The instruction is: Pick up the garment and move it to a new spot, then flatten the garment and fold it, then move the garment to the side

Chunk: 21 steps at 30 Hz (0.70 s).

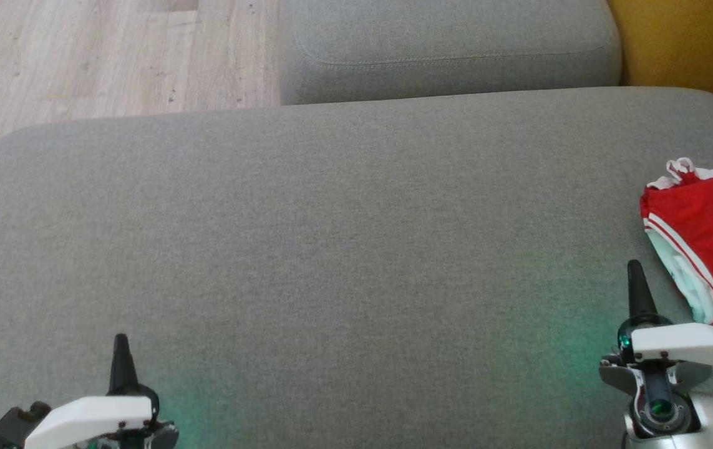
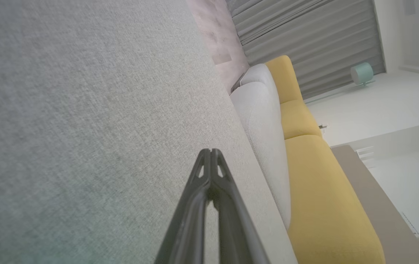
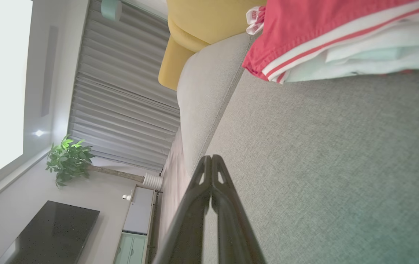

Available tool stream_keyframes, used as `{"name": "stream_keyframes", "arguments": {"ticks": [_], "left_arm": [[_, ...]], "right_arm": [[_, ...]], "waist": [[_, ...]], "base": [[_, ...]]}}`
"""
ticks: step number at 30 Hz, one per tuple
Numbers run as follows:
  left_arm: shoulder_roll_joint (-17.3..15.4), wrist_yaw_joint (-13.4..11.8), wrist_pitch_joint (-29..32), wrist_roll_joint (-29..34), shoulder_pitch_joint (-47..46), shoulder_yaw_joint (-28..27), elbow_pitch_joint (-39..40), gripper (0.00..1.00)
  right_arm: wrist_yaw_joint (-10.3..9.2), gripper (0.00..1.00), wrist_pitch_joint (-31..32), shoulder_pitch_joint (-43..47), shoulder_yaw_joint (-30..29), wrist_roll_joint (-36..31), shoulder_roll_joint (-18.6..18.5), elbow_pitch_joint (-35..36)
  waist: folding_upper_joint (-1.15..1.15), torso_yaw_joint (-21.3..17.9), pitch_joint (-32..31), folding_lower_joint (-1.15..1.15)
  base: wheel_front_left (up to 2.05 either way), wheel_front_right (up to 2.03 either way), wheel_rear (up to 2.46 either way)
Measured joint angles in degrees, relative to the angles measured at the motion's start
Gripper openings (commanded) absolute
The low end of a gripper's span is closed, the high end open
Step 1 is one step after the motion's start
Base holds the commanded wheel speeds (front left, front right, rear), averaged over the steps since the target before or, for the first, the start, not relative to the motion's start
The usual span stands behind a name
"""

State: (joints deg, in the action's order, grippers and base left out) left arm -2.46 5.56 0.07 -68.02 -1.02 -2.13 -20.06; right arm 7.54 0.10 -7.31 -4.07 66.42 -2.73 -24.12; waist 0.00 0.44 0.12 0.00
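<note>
The garment (image 1: pixel 708 240) is a red piece with white stripes and a white lining, lying folded at the right edge of the grey sofa seat (image 1: pixel 344 249); the right wrist view has it as the red and white garment (image 3: pixel 341 40) along the top. My right gripper (image 1: pixel 635 269) is shut and empty, just left of the garment's near end and apart from it; its tips (image 3: pixel 212 158) meet over bare cushion. My left gripper (image 1: pixel 121 340) is shut and empty at the lower left, far from the garment, tips (image 2: pixel 211 151) together above the seat.
A second grey cushion (image 1: pixel 450 50) sits behind the seat, with a yellow cushion (image 1: pixel 687 43) at the far right. Wooden floor (image 1: pixel 82 56) lies beyond the seat's far left edge. A plant (image 3: pixel 68 159) and a dark screen (image 3: pixel 51 231) stand across the room.
</note>
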Motion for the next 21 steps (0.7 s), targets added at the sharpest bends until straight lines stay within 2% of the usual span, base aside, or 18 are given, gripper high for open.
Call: {"name": "stream_keyframes", "arguments": {"ticks": [21], "left_arm": [[0.0,0.6,3.4,-13.3,-1.1,-1.5,2.1,0.00]], "right_arm": [[-0.01,0.00,3.3,1.2,-1.9,14.1,0.0,4.3]], "waist": [[0.00,-0.3,0.0,0.00]], "base": [[0.00,0.00,0.00]]}}
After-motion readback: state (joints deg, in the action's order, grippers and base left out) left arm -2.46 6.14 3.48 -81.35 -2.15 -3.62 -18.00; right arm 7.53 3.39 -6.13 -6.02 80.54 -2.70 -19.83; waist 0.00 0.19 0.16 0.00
